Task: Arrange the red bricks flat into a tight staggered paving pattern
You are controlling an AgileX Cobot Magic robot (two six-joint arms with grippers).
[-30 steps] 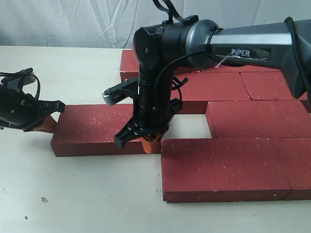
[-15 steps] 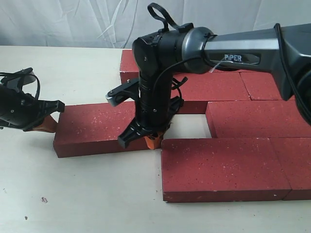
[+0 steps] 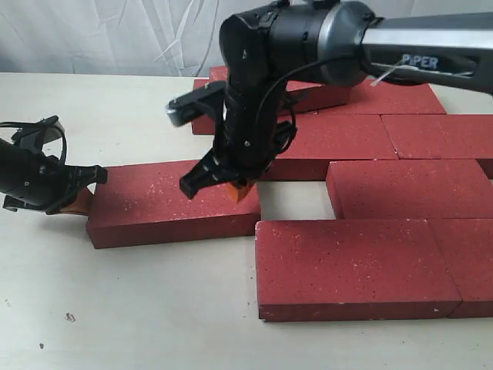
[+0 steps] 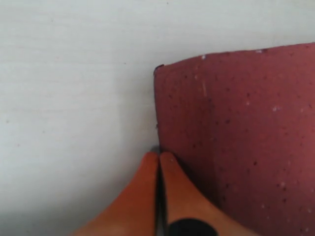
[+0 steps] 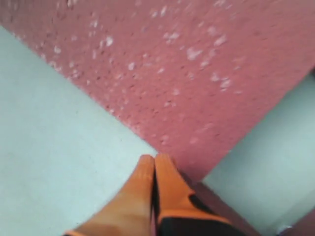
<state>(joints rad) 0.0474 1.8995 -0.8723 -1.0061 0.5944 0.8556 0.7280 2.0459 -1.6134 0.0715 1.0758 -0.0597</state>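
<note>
At centre left of the exterior view, the loose brick [image 3: 166, 204] lies flat but slightly skewed. Its right end stops short of the bare gap [image 3: 293, 199] in the laid rows [image 3: 354, 266]. The left gripper [image 3: 78, 200], jaws pressed together and empty, sits at the brick's left end. The right gripper [image 3: 239, 190], likewise closed on nothing, hangs over the brick's right end; contact cannot be confirmed. You should push from the left end, low and centred on the end face, to prevent slewing. Watch the near corner of the lower row, where the brick looks likely to catch. Use the right tips as a side guide.
</note>
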